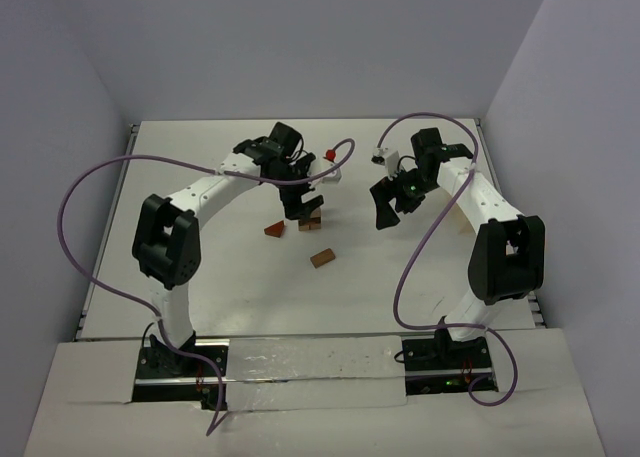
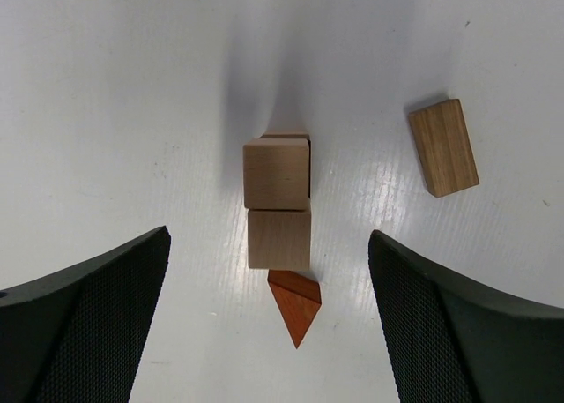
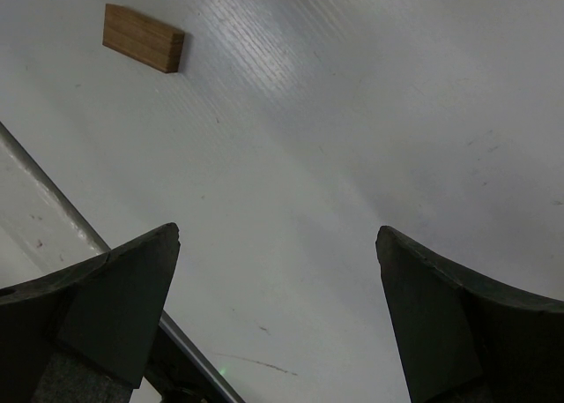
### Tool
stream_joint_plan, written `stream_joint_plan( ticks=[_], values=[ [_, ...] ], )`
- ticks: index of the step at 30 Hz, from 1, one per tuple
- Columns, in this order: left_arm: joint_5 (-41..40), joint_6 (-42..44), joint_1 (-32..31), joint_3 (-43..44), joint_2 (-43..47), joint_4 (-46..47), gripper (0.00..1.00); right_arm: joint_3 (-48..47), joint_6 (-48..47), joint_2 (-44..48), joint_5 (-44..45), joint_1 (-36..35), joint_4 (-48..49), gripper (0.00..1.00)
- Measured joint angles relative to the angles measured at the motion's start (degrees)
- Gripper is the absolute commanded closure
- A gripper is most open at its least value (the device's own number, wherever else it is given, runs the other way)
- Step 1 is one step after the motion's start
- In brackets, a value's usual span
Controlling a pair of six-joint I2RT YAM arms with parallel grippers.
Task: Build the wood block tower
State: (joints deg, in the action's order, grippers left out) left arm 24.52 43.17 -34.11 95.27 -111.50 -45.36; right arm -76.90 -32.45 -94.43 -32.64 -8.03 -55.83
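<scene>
Right now the left gripper [image 1: 302,205] hangs with its jaws spread wide, gripping nothing and touching nothing. Directly under it sit the tan blocks [image 2: 278,205] of the wood block tower, pressed together, with a darker piece [image 2: 291,137] showing behind them. From the wrist view I cannot tell whether they are stacked or set end to end. The reddish triangular roof piece [image 2: 295,304] lies on the near side of them, its tip pointing back toward the wrist. The loose bar [image 2: 443,147] lies ahead and off to the right, and its long axis runs roughly away from the hand with a slight slant. I judge the left arm nearer to either piece. The right gripper [image 1: 393,205] is also spread wide and empty, over the table [image 3: 352,112] and well apart from the blocks.
</scene>
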Motion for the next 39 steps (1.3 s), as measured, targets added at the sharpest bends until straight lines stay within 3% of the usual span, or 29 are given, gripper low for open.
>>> stream_joint_plan(
  ticks=[8, 14, 18, 21, 23, 28, 33, 39],
  values=[
    [-0.17, -3.31, 1.5, -2.42, 14.2, 1.06, 0.01, -0.02, 0.0, 0.0, 0.02, 0.0, -0.12, 0.0],
    [-3.8, -16.64, 2.29, -15.71, 32.45, 11.0, 0.01, -0.04, 0.02, 0.07, 0.22, 0.0, -0.32, 0.0],
    [-1.39, -24.57, 2.19, -18.11, 36.09, 12.98, 0.05, -0.04, 0.1, 0.5, 0.59, 0.0, -0.26, 0.0],
    [-1.47, -29.29, -0.38, -24.9, 38.37, 17.04, 0.09, -0.02, 0.48, 1.25, 1.37, 0.0, 0.11, 0.0],
    [-4.62, -31.1, -4.71, -30.44, 39.1, 18.93, 0.02, -0.02, 0.71, 1.91, 1.96, 0.0, 0.46, 0.0],
    [-13.1, -32.95, -14.71, -39.44, 36.82, 22.46, 0.02, -0.02, 1.36, 3.24, 3.23, 0.02, 0.9, 0.0],
    [-19.65, -33.7, -17.6, -40.77, 32.41, 27.36, 0.34, 0.03, 1.6, 3.48, 3.8, 0.23, 1.21, 0.0],
    [-22.51, -33.96, -18.55, -38.82, 21.62, 31.5, 0.41, 0.04, 1.79, 3.48, 4.55, 0.35, 1.37, 0.0]
  ],
)
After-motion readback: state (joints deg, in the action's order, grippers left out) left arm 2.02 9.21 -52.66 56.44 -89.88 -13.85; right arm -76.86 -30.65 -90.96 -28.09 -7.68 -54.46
